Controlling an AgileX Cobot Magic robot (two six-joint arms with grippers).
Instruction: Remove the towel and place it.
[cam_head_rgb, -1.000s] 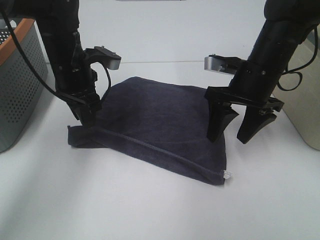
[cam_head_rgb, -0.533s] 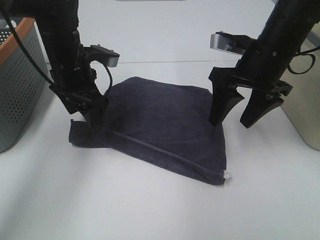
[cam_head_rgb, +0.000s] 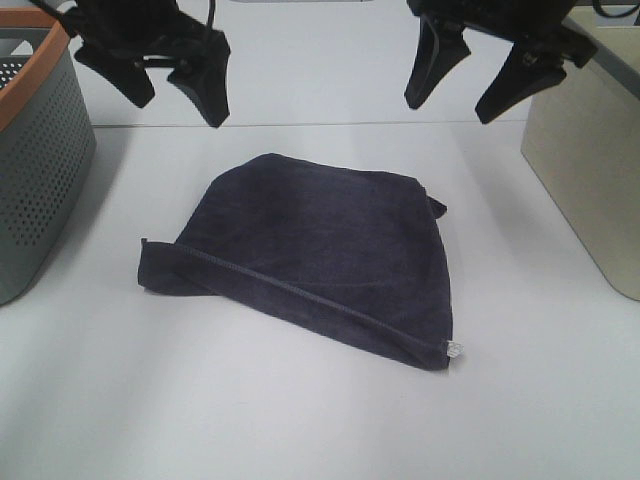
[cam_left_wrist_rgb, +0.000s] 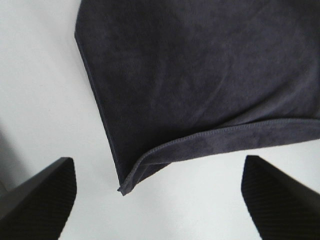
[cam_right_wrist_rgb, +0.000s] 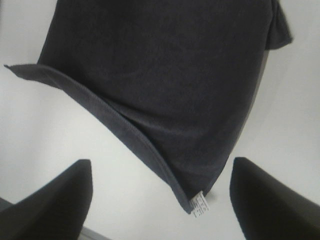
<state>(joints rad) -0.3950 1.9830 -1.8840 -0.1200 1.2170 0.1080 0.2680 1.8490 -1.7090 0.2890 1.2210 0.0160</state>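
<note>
Towel (cam_head_rgb: 320, 250) lies flat on table (cam_head_rgb: 300, 420), tag (cam_head_rgb: 453, 349) at near corner. My left gripper (cam_head_rgb: 170, 75) and right gripper (cam_head_rgb: 487, 70) hang above, both released, empty.

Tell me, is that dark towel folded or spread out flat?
Folded: the towel lies doubled on the table, its hemmed top layer curling over another beneath.

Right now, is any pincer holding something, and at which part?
Nothing is held. The left pincer and right pincer are both open above the dark navy terry towel, which lies flat on the white table.
</note>
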